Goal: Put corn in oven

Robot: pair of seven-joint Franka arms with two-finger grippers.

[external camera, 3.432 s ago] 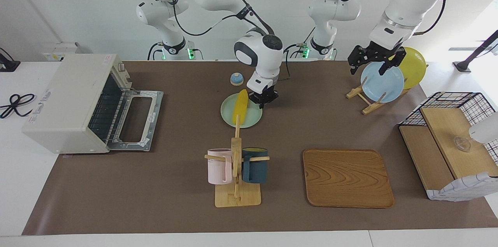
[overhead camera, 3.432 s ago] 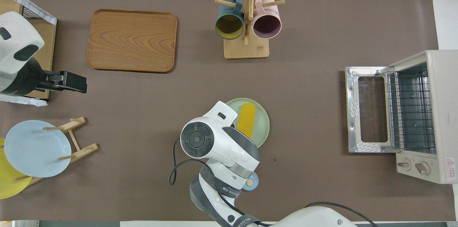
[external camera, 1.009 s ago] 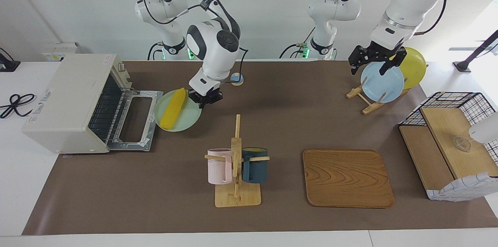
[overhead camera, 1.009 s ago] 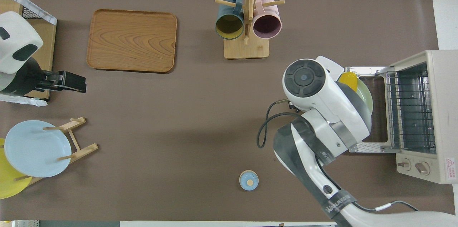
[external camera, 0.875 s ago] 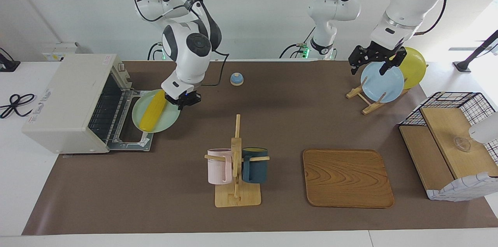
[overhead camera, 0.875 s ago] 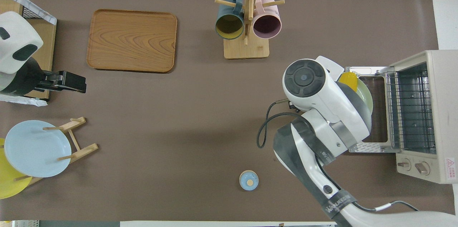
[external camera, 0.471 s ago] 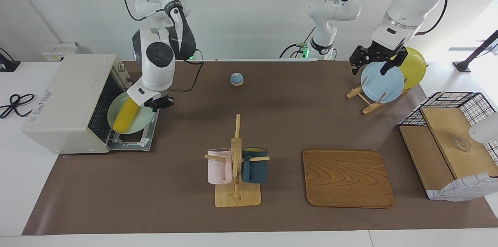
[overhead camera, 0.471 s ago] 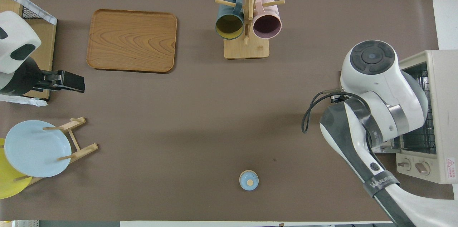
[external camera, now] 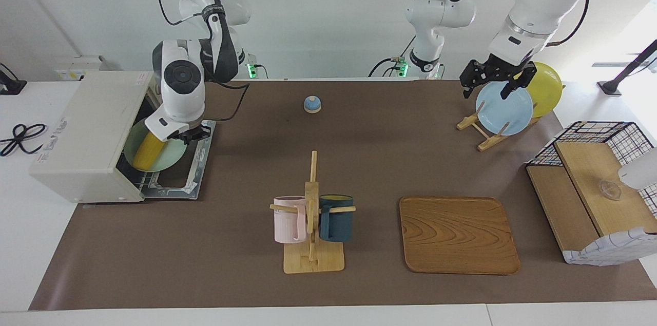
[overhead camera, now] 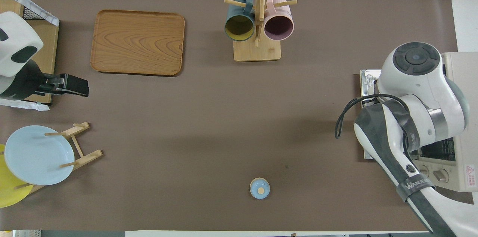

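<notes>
Right pincer (external camera: 188,134), green plate (external camera: 169,159), corn (external camera: 148,153), oven (external camera: 87,133) mouth.

The surface (external camera: 390,161) is covered by a brown mat (overhead camera: 209,117). On it are set the oven (external camera: 87,136), a mug stand (external camera: 313,259), a wooden tray (external camera: 458,235), a plate rack (external camera: 480,133), a basket (external camera: 600,192) and a small blue bell (external camera: 312,104).

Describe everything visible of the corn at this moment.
The corn is a bright yellow, husk-free cob that looks smooth and plastic-like. It lies on a pale green plate, which the right gripper holds by its rim with the jaws shut. Plate and cob are partly inside the open mouth of the oven, above its dropped door. Only the cob's lower part shows in the facing view; its upper end is hidden by the gripper's wrist. In the overhead view the arm covers it entirely.
</notes>
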